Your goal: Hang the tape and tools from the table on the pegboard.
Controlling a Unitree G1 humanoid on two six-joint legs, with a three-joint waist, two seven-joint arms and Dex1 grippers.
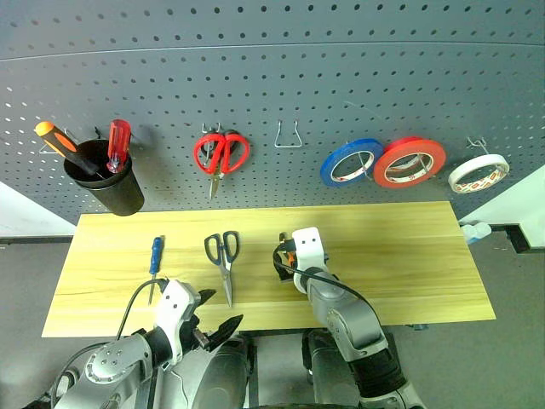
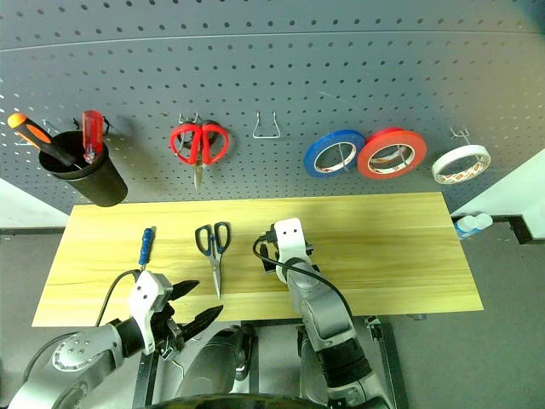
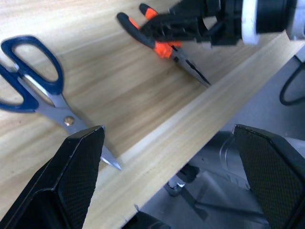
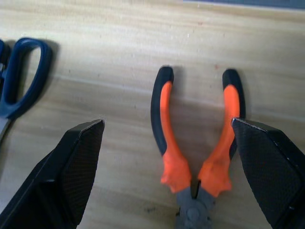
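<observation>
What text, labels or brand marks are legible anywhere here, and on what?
None readable.
Red-orange tape core: dark printed marks, too small to read.
Blue tape core: same, too small.
White tape core: reddish print, blurred.
Pliers, scissors, screwdriver, table: no markings seen.

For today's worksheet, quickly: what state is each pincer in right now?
Left pincer: open, holding nothing, near the table's front edge.
Right pincer: open, over the pliers, not gripping them.
</observation>
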